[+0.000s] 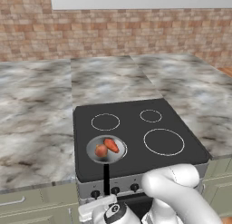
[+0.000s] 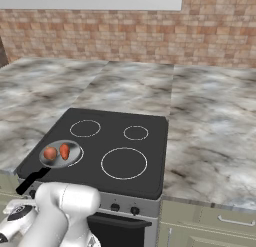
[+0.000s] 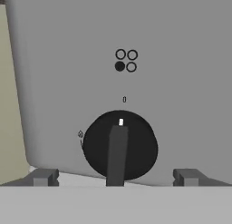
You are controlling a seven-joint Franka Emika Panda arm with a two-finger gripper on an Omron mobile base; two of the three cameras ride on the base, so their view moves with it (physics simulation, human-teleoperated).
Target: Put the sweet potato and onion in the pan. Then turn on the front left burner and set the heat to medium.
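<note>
I see the sweet potato (image 1: 111, 145) and onion (image 1: 101, 150) lying side by side in the shiny pan (image 1: 118, 157), which sits on the black glass stovetop's (image 1: 136, 132) front left burner. My gripper (image 3: 115, 177) faces a round black knob (image 3: 120, 146), fingertips spread wide either side, holding nothing. Mottled marble counters (image 1: 36, 123) and a brick wall (image 1: 113, 32) surround the stove.

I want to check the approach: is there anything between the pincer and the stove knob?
In the hand view, nothing lies between them: the fingertips stand apart on either side of the black knob, with only the grey control panel behind.
</note>
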